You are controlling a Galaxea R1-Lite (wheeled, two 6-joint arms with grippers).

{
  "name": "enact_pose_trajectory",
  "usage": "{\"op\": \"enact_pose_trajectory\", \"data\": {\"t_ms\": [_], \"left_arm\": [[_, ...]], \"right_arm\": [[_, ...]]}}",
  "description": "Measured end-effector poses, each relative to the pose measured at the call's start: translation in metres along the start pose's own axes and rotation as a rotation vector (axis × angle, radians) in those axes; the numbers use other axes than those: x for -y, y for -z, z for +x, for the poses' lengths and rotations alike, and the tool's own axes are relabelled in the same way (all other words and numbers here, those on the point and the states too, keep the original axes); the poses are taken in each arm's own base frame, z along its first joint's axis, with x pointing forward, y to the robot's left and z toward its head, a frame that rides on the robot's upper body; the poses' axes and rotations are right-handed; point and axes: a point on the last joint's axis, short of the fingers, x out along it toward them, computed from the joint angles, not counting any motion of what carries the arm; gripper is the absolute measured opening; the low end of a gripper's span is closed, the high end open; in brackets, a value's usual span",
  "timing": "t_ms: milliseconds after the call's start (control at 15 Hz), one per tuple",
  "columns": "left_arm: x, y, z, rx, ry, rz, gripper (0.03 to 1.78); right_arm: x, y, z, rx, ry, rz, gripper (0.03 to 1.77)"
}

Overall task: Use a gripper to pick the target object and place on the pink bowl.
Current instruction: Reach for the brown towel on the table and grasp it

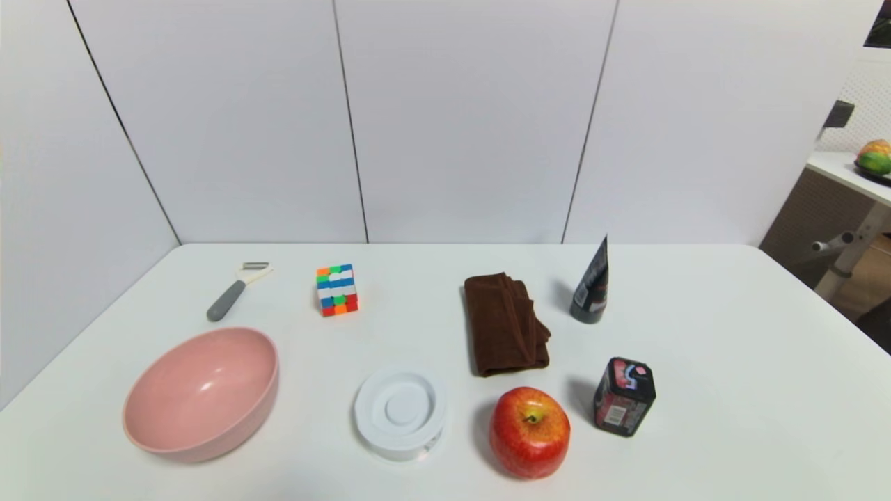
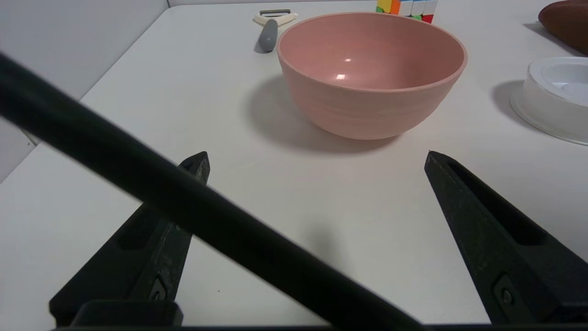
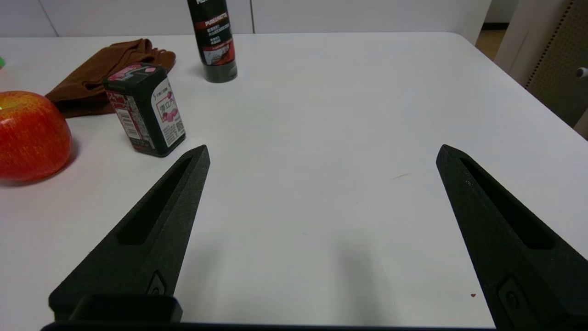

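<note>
While both end effectors (image 2: 317,156) (image 3: 323,149) hover open above the table (image 1: 306,445) | brown towel (image 1: 502,323) lies right of pink bowl (image 1: 209,393)

Brown folded towel (image 1: 502,323), pink bowl (image 1: 205,393) apart

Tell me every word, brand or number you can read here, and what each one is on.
"PUREMATTE": the dark tube.
"5": the white label of the black box, beside Chinese characters.
The tube's smaller lines, the box's fine print and its lid lettering are too small to read.
</note>
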Motion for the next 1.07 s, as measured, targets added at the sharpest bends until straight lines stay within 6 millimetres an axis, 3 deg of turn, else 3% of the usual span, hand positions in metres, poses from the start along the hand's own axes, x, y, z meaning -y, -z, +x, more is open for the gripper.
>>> {"op": "enact_pose_trajectory", "data": {"t_ms": [133, 267, 400, 533, 733, 867, 1067], "left_arm": [[0.000, -0.003, 0.000, 0.000, 0.001, 0.005, 1.69], [0.000, -0.019, 0.001, -0.007, 0.002, 0.007, 1.69], [0.000, -0.051, 0.005, -0.005, 0.013, 0.009, 1.69], [0.000, -0.098, 0.014, 0.013, 0.039, 0.010, 1.69], [0.002, -0.169, 0.042, 0.033, 0.102, 0.023, 1.69], [0.009, -0.208, 0.074, 0.029, 0.175, 0.056, 1.69], [0.039, -0.246, 0.129, -0.002, 0.340, 0.092, 1.69]], "right_arm": [[0.000, 0.000, 0.000, 0.000, 0.000, 0.000, 1.71], [0.000, 0.000, 0.000, 0.000, 0.000, 0.000, 1.71], [0.000, 0.000, 0.000, 0.000, 0.000, 0.000, 1.71], [0.000, 0.000, 0.000, 0.000, 0.000, 0.000, 1.71], [0.000, 0.000, 0.000, 0.000, 0.000, 0.000, 1.71], [0.000, 0.000, 0.000, 0.000, 0.000, 0.000, 1.71], [0.000, 0.000, 0.000, 0.000, 0.000, 0.000, 1.71]]}}
